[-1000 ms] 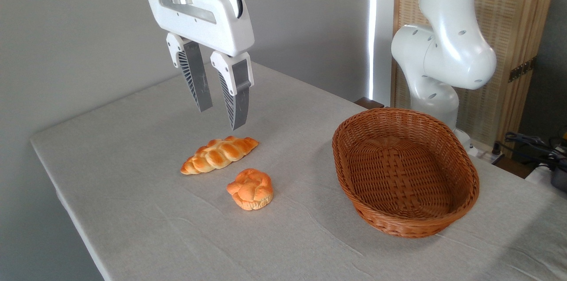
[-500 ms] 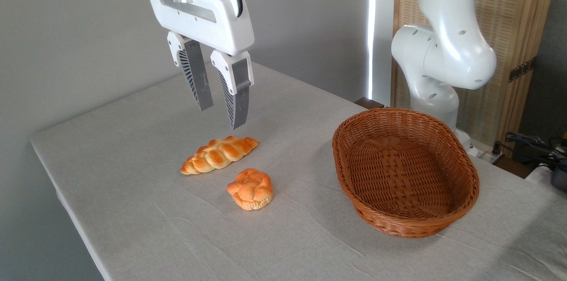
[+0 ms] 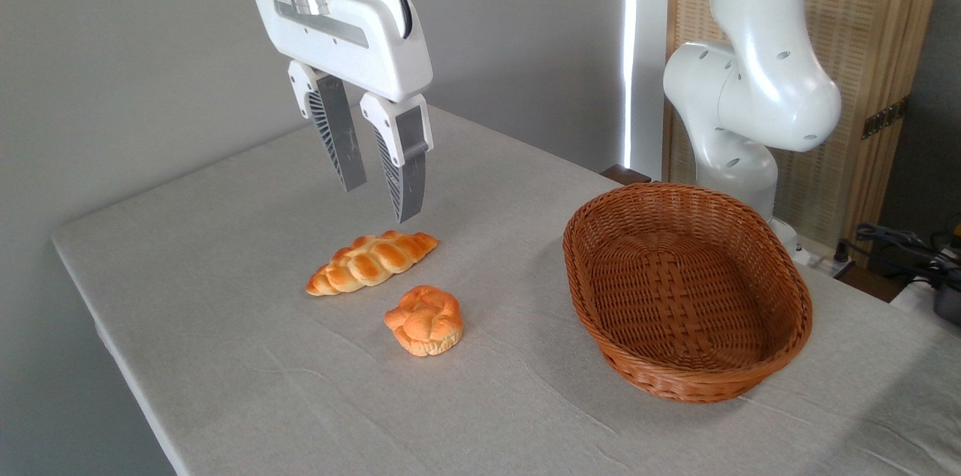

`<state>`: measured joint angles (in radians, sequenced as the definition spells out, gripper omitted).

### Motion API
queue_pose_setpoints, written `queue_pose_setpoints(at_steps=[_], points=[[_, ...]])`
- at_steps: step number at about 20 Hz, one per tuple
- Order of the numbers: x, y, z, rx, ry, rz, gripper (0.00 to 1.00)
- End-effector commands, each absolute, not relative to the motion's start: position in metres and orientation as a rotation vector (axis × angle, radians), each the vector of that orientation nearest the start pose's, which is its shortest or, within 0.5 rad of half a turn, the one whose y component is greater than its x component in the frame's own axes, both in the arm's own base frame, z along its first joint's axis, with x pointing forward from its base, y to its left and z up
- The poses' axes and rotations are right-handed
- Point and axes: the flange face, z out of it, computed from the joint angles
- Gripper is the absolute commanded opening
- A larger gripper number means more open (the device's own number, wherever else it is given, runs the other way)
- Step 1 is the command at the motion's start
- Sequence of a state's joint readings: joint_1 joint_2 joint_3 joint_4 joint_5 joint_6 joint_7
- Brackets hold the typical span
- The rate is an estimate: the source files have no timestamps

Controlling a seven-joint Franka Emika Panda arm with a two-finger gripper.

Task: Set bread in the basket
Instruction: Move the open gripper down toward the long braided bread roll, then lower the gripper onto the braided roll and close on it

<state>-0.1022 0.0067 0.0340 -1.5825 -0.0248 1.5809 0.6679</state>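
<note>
- Bread [image 3: 373, 262], the long braided loaf, lies flat on the cloth-covered worktop [image 3: 225, 356], left of centre, its ends pointing lower left and upper right.
- Gripper [image 3: 381, 200] hangs in the air above the loaf's upper-right end, clear of it, with nothing between its fingers [image 3: 404, 176].
- Fingers stand fully apart and point down with a slight tilt.
- Bun [image 3: 425, 320], small, round and knotted, sits just in front of the loaf, near it but not touching.
- Basket [image 3: 788, 288], oval and woven, rests on the worktop well to the right of both breads; its inside holds nothing.
- Arm's white base [image 3: 751, 97] rises behind the basket.
</note>
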Motion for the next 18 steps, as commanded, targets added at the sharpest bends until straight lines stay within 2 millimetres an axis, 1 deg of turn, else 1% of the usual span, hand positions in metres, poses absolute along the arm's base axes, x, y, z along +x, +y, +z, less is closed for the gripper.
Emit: queue_pose_setpoints(at_steps=[1,2,5,7,8,9,11,14,15,18], points=[[0.54,-0.045,0.613,-2.943,1.186,0.015,1.0],[0.539,-0.052,0.612,-2.937,1.202,0.017,1.0],[0.539,-0.055,0.61,-2.934,1.211,0.02,1.0],[0.538,-0.059,0.603,-2.931,1.225,0.034,1.0],[0.537,-0.065,0.599,-2.922,1.25,0.046,1.0],[0.534,-0.071,0.595,-2.915,1.268,0.049,1.0],[0.524,-0.07,0.59,-2.903,1.272,-0.015,1.0],[0.498,-0.066,0.577,-2.862,1.297,-0.145,1.0],[0.489,-0.071,0.57,-2.846,1.331,-0.153,1.0],[0.475,-0.107,0.545,-2.807,1.446,-0.1,1.0]])
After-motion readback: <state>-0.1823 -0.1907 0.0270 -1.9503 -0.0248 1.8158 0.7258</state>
